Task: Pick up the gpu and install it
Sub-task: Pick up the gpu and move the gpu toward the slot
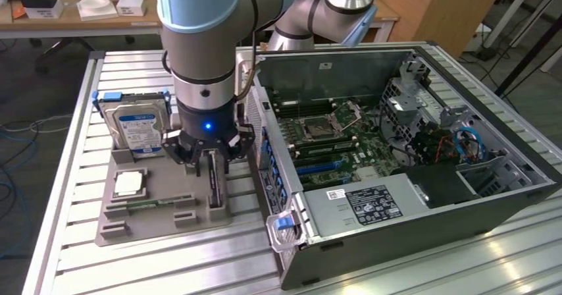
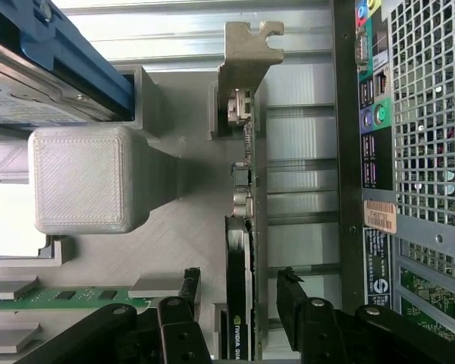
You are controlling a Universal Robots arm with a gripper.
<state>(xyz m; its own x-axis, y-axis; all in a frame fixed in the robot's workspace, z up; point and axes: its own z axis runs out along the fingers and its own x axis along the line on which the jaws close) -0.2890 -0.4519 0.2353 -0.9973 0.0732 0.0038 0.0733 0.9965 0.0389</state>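
The gpu [image 2: 249, 189] is standing on edge in the long slot of the grey tray [image 2: 189, 227], the gripper [image 2: 239, 274] straddling it — fingers [image 2: 191, 303] spread, one facing each flat face, neither touching — so a good grasp is probably calling for centred, even closing that keeps the card upright in the tray.

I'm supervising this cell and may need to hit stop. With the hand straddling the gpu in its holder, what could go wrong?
The hand sits open around the gpu, which stands on edge in the gray holder; an uneven squeeze might tilt or jam it. The computer case wall is right beside it, so the card's metal bracket may catch on lifting.
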